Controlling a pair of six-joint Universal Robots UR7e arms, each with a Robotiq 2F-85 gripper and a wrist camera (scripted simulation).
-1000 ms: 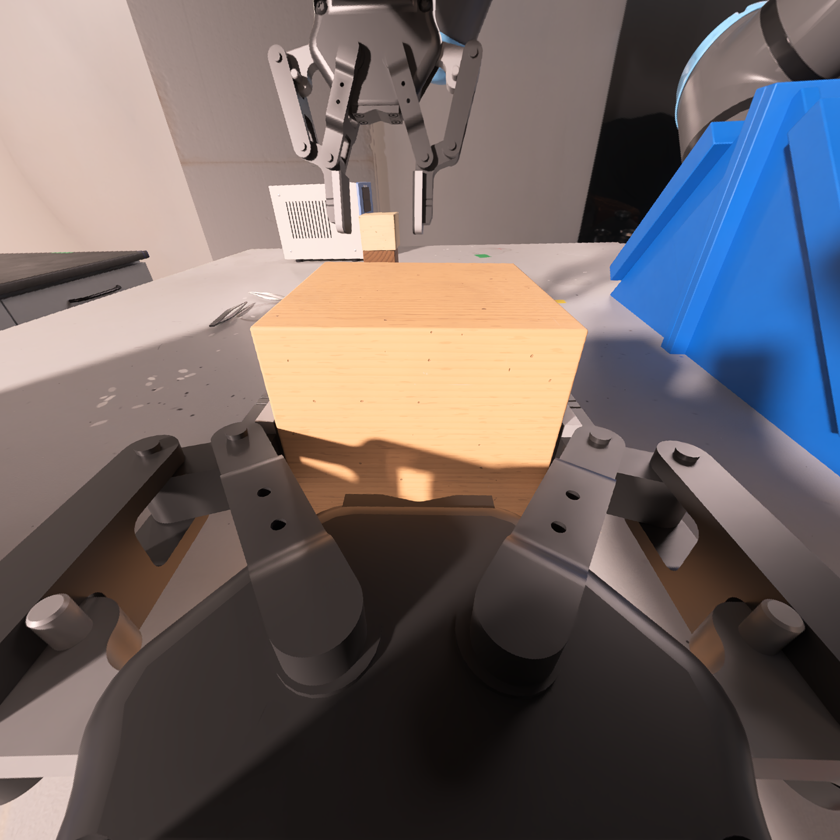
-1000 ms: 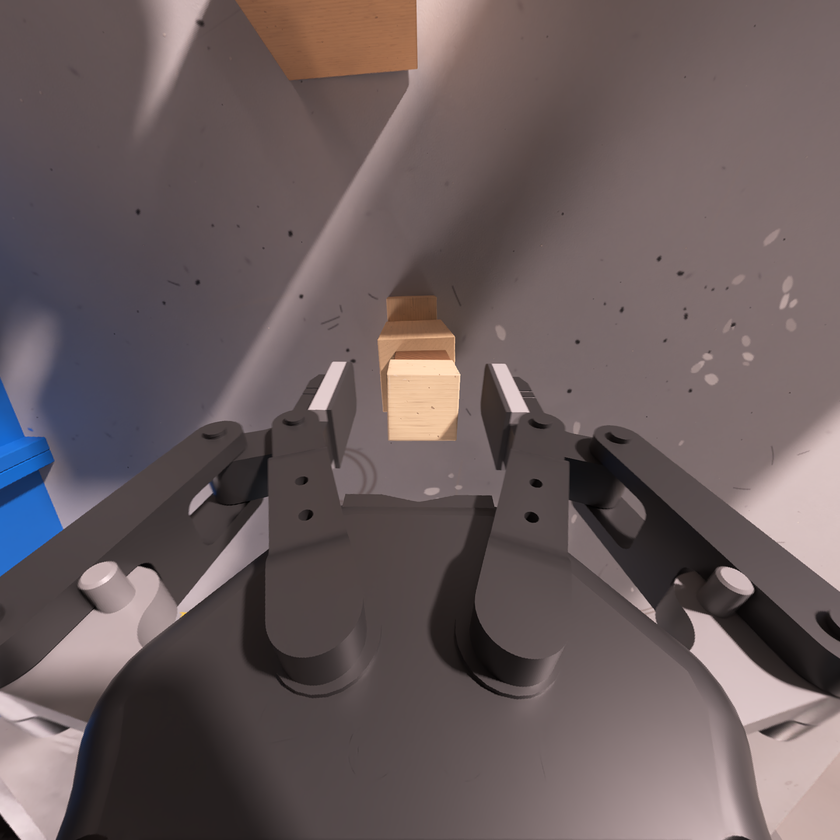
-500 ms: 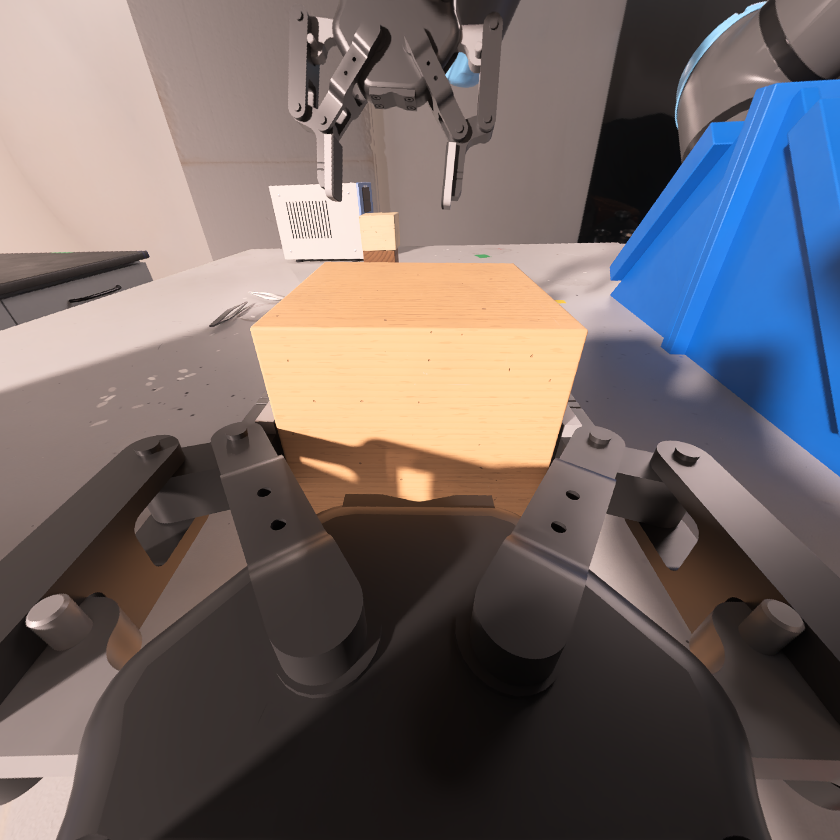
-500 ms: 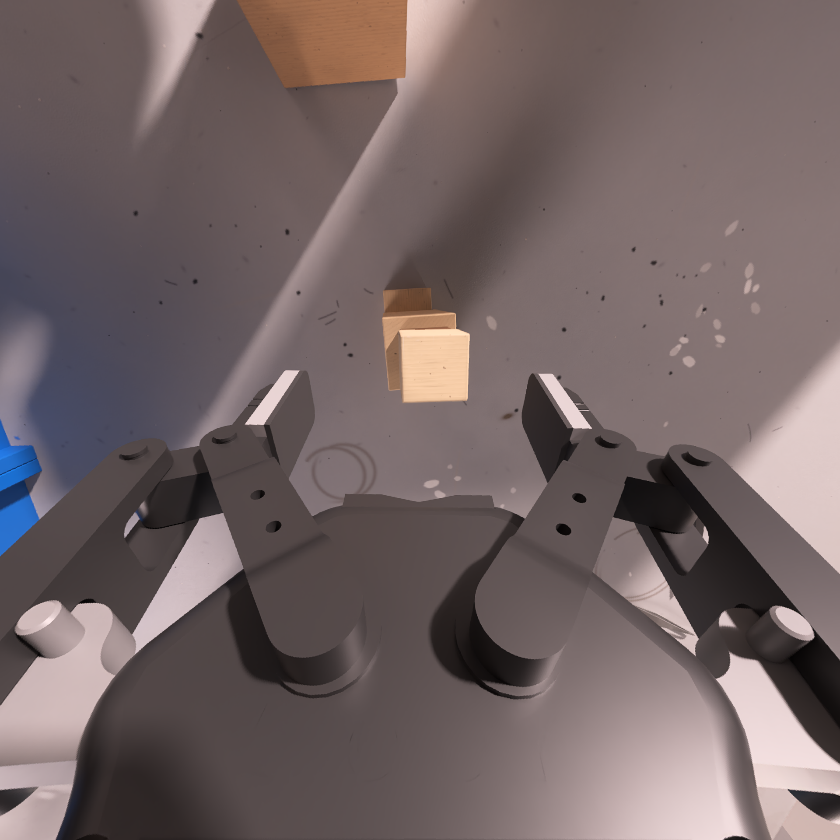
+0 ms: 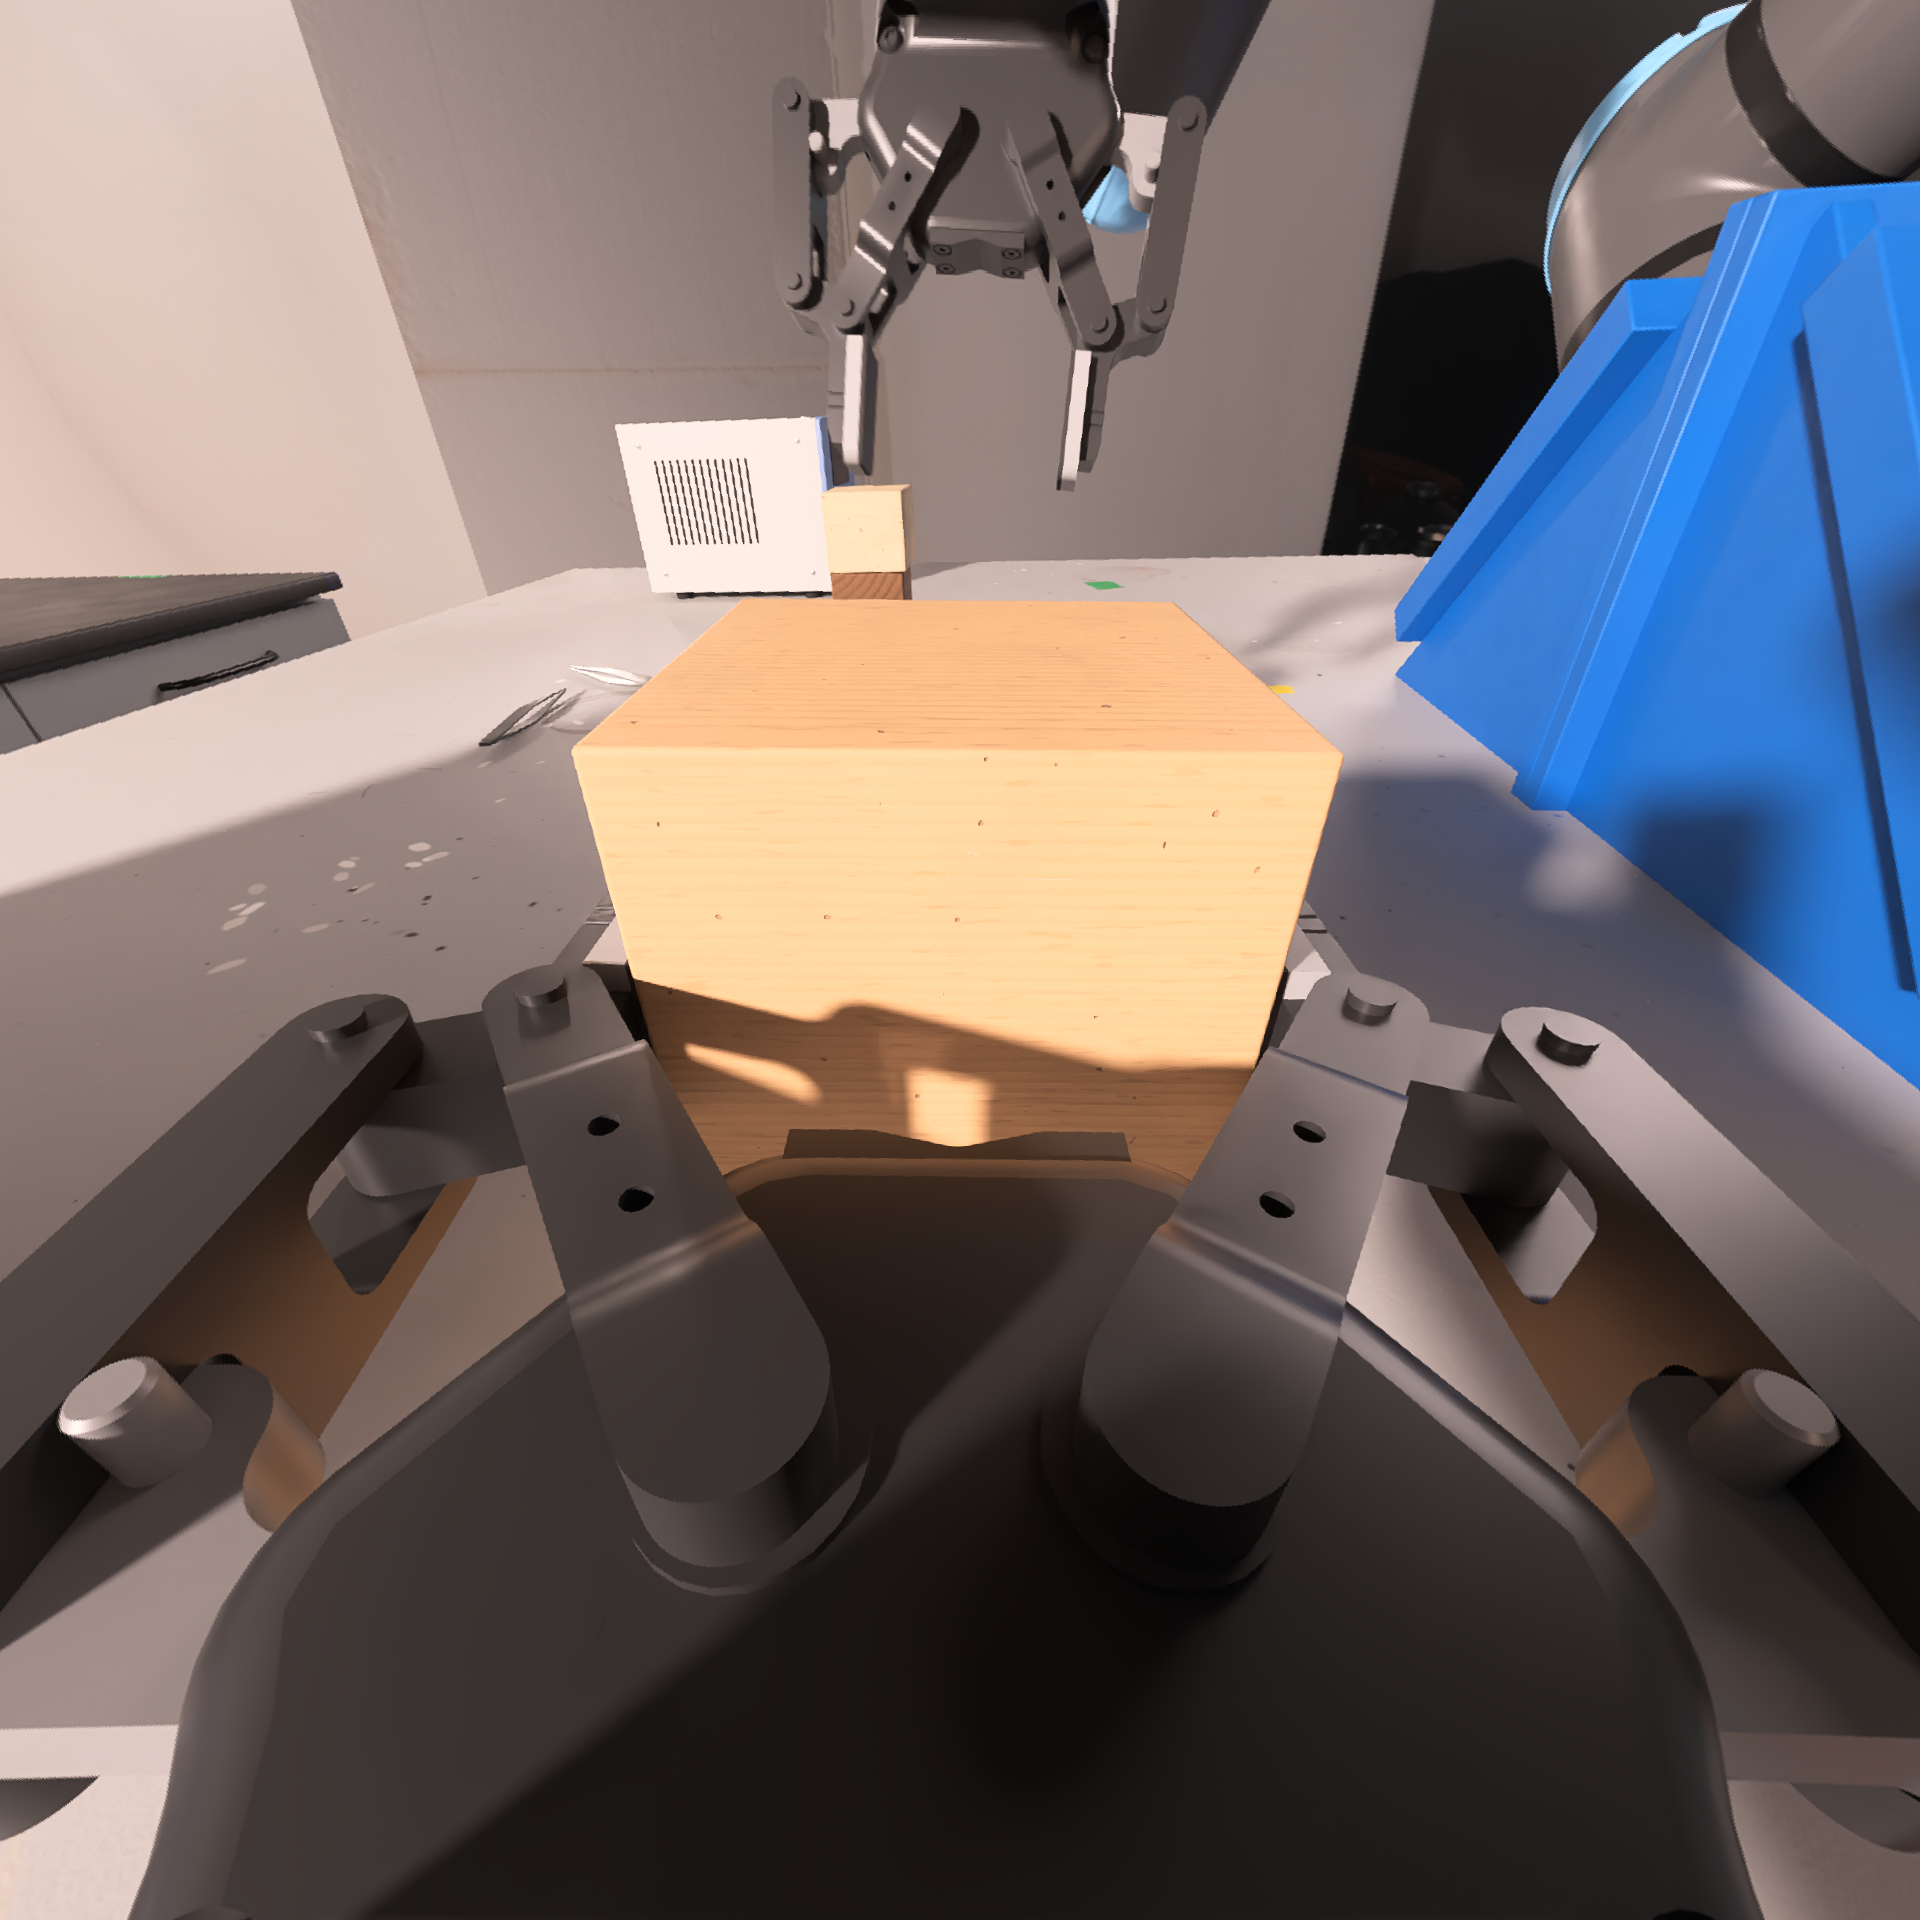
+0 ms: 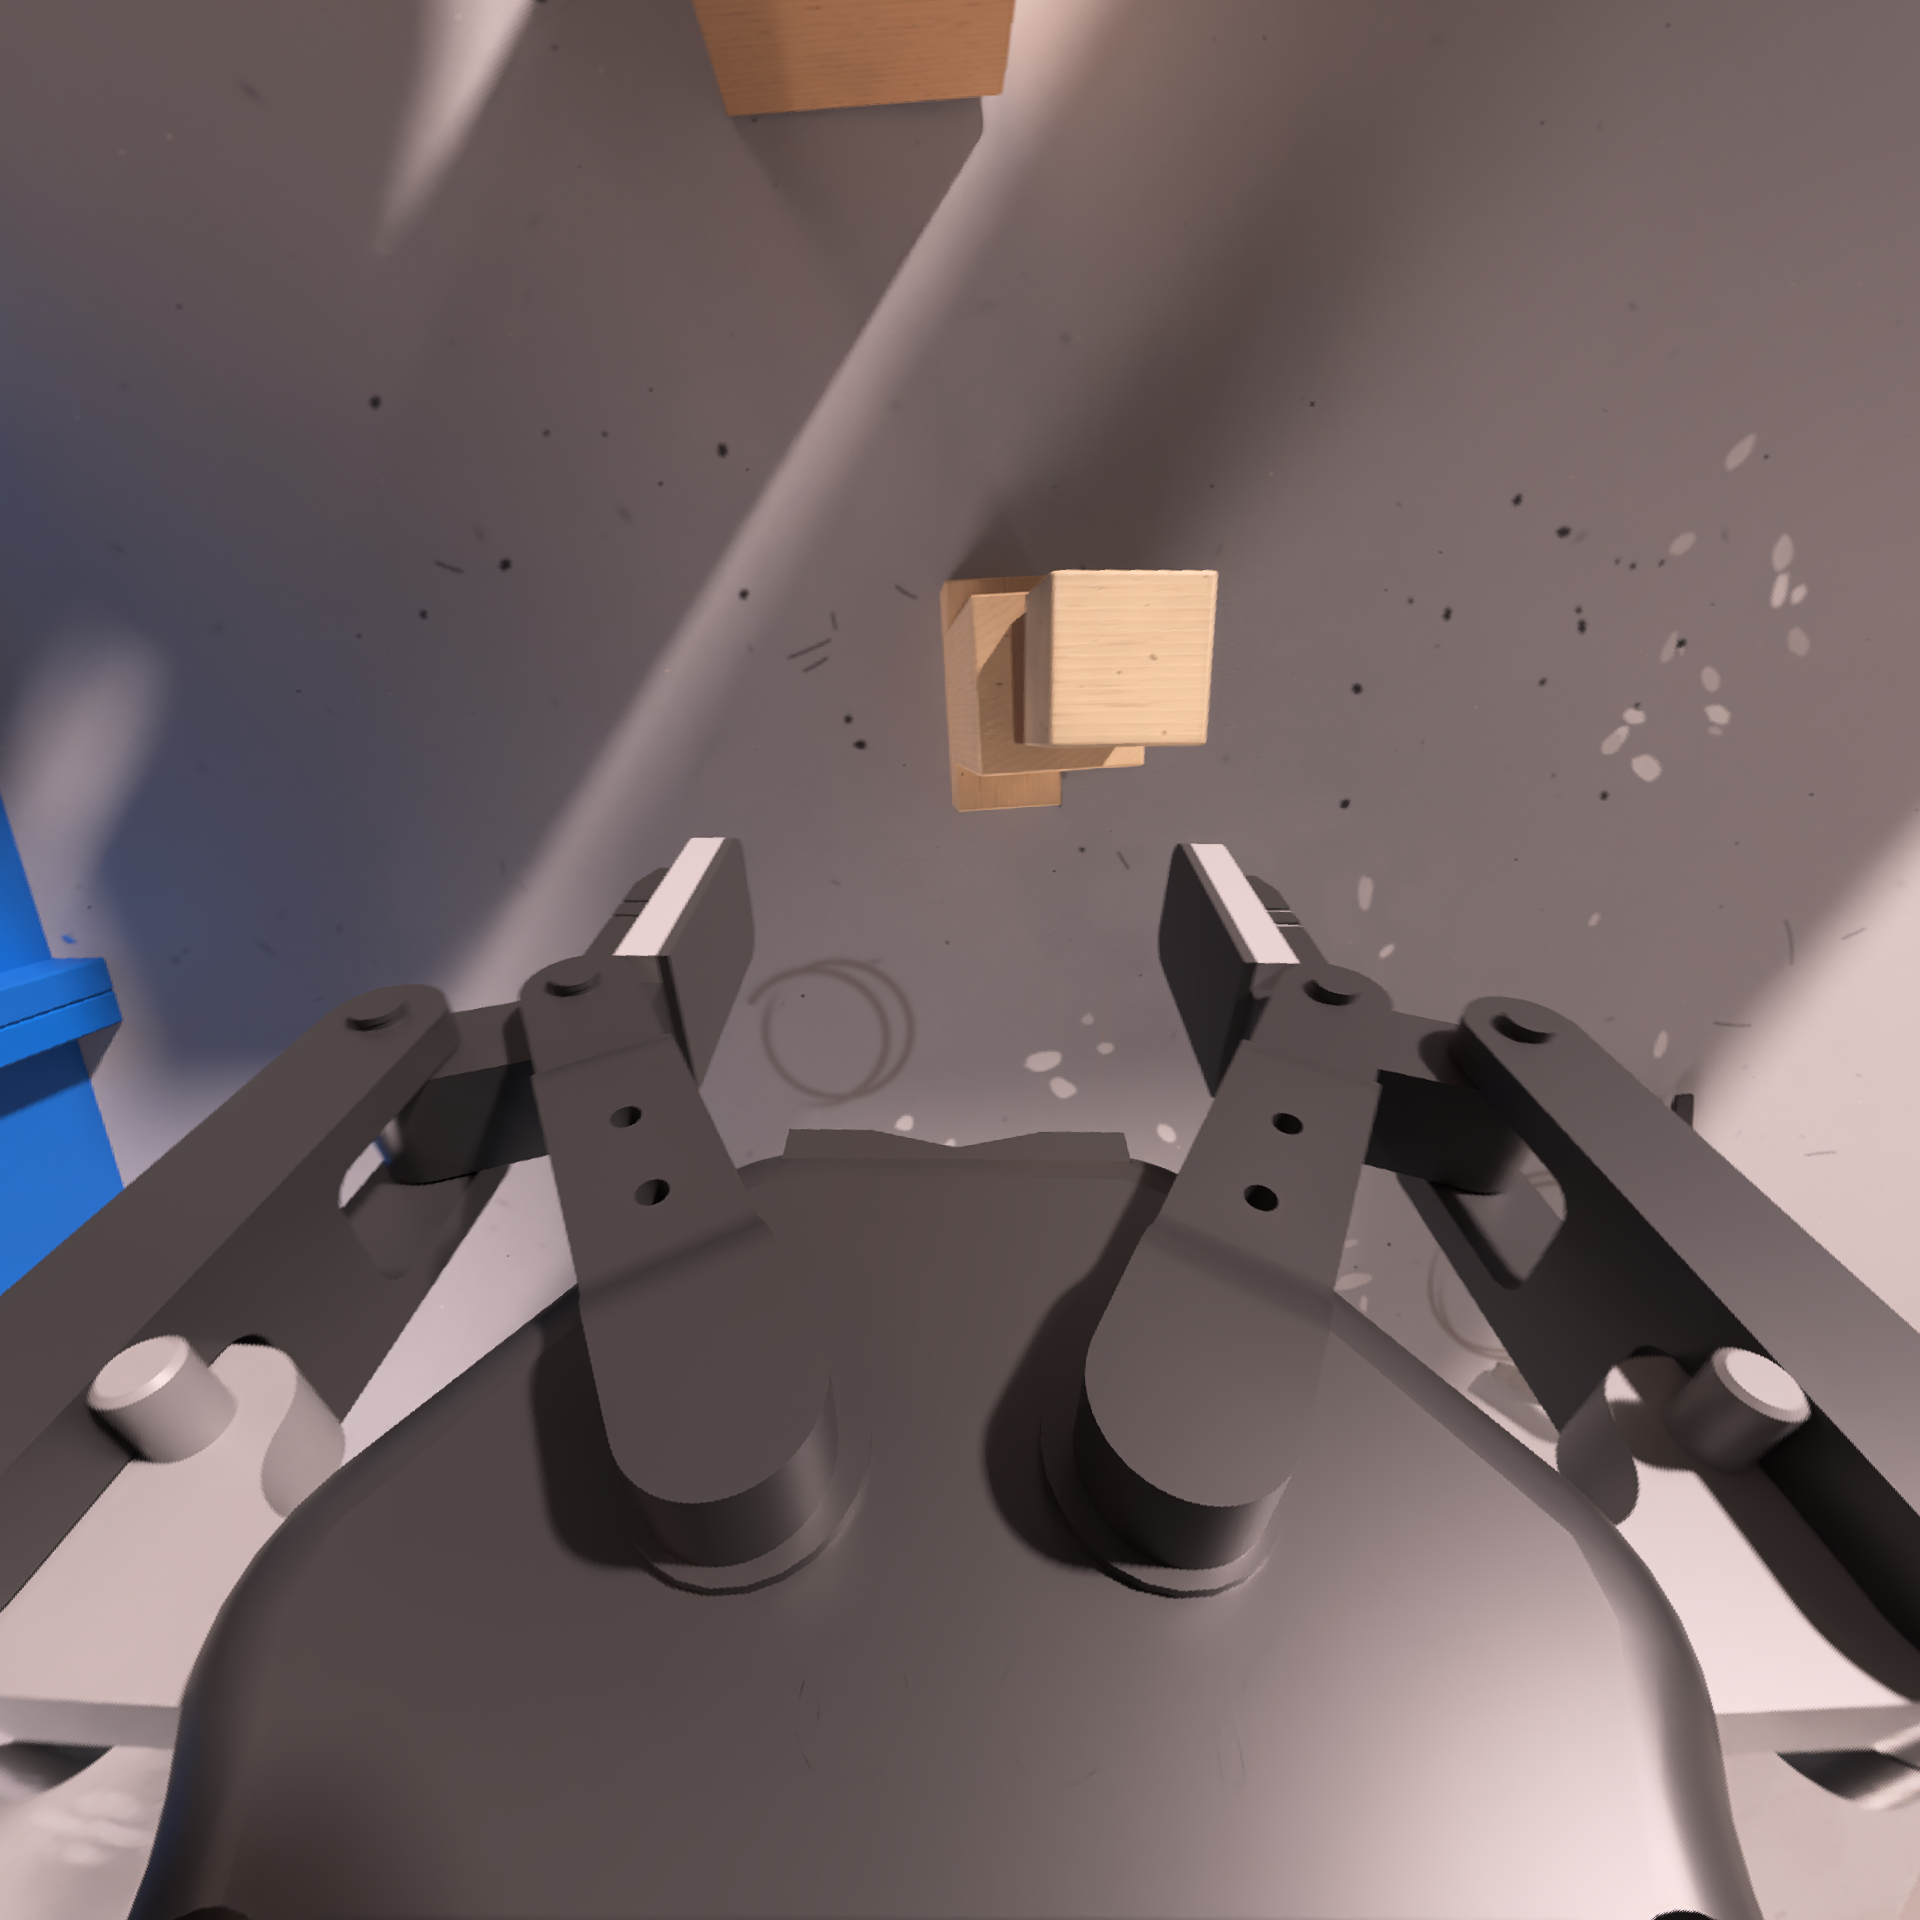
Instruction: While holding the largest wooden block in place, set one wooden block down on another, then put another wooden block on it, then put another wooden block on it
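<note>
The largest wooden block stands on the grey table, and my left gripper is shut on its lower sides; the fingertips are hidden beside it. Behind it stands a stack of small wooden blocks, a light cube on a darker one. My right gripper hangs open and empty above that stack. In the right wrist view the right gripper looks down on the stack: the top cube sits on three lower blocks. The largest block's edge shows at the top.
A big blue object stands to the right of the large block and shows at the left edge of the right wrist view. A white vented box is at the back. Tweezers lie to the left.
My right gripper has opened wider and risen away from the stack of small blocks, leaving the top cube on it. The left gripper and the large block have not moved.
</note>
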